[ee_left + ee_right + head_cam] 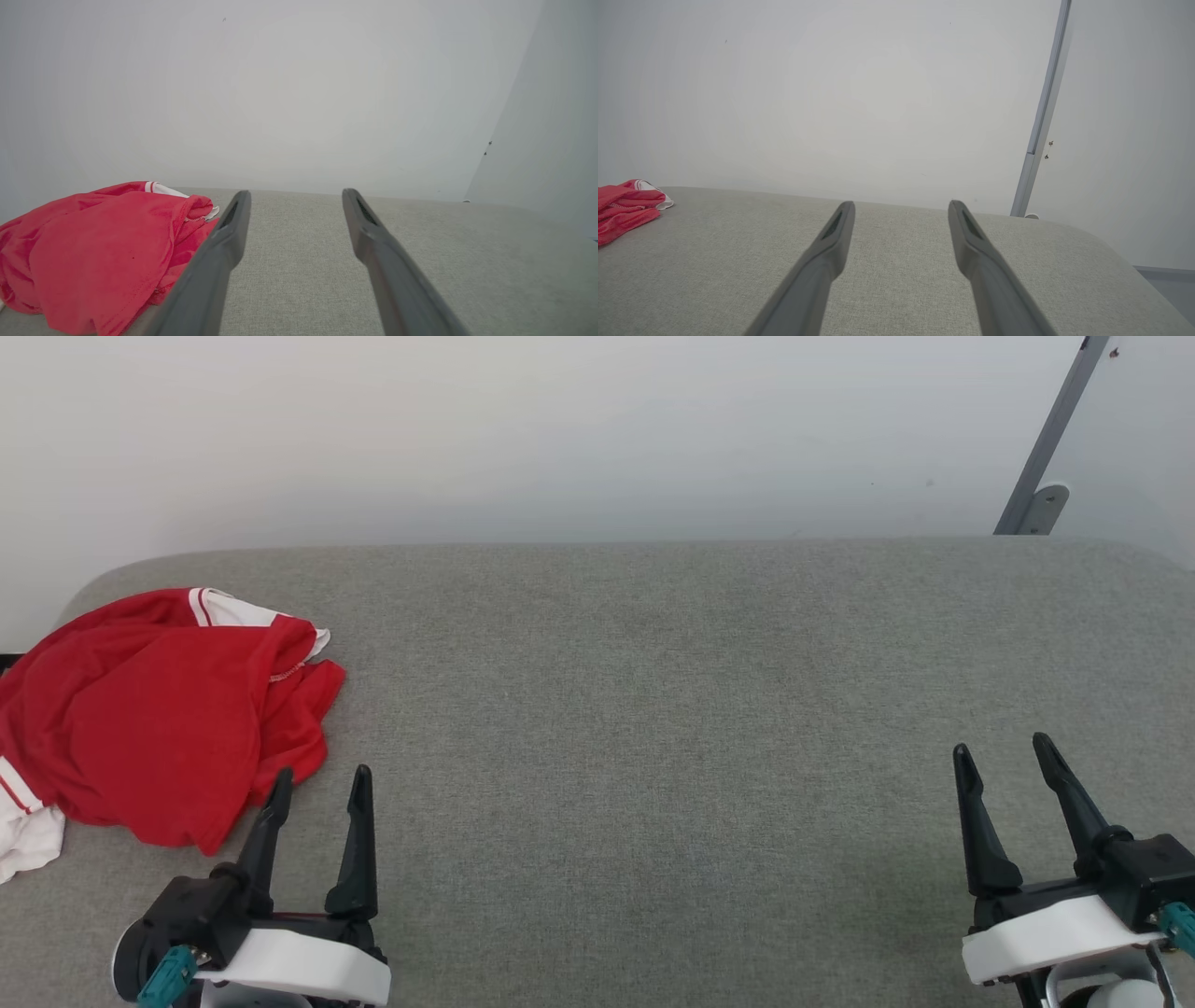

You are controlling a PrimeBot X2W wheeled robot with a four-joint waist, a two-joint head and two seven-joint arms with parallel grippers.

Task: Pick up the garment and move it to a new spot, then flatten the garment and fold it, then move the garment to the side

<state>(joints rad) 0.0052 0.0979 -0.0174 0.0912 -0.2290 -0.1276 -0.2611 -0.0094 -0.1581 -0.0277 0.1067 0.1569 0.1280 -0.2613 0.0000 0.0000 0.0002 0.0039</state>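
Garment (140, 719) lies in a crumpled red heap at about 9 o'clock on the grey cloth-covered table (653, 709), hard against its left edge. From my head view I see white fabric with red stripes poking out at the heap's 12 o'clock and again at its 7 o'clock. My left wrist view has the same heap (93, 252) at 8 o'clock, and my right wrist view catches only a corner of it (623, 207) far off at 9 o'clock.

My left gripper (322, 773) sits at 7 o'clock in the head view, fingers spread wide with nothing between them. One fingertip overlaps the heap's near edge, but it is held well above the fabric, not touching it. In the left wrist view (295, 193) bare table shows between the two fingers.

My right gripper (1001, 747) is at 5 o'clock, well apart from the heap, likewise spread and empty, with plain table between its fingers (901, 204).

A white wall (560, 429) stands behind the table, with a slanted grey metal bar (1050, 439) at 1 o'clock.
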